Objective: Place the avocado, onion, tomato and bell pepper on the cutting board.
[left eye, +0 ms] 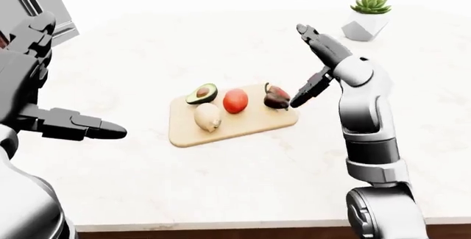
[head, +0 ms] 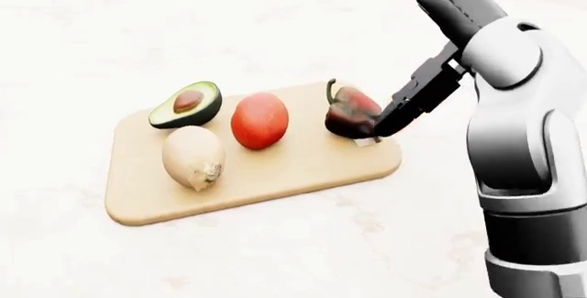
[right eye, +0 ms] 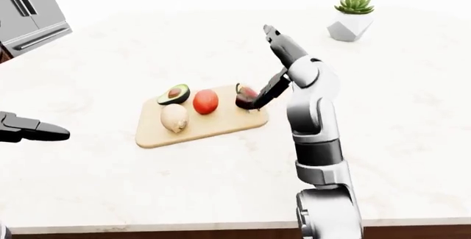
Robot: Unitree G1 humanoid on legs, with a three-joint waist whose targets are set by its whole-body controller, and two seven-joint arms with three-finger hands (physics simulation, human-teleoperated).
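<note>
The wooden cutting board (head: 275,174) lies on the pale counter and carries all four items. A halved avocado (head: 186,104) is at its upper left, a tan onion (head: 193,155) below it, a red tomato (head: 259,120) in the middle. The dark red bell pepper (head: 350,111) stands at the board's right end. My right hand (head: 415,40) is open, one finger (head: 418,98) reaching down beside the pepper, the others raised above it. My left hand (left eye: 84,127) hangs open far to the left, away from the board.
A small succulent in a white faceted pot (left eye: 366,21) stands at the counter's upper right. A grey cabinet front (right eye: 29,13) shows at the upper left. The counter's near edge (left eye: 221,227) runs along the bottom of the eye views.
</note>
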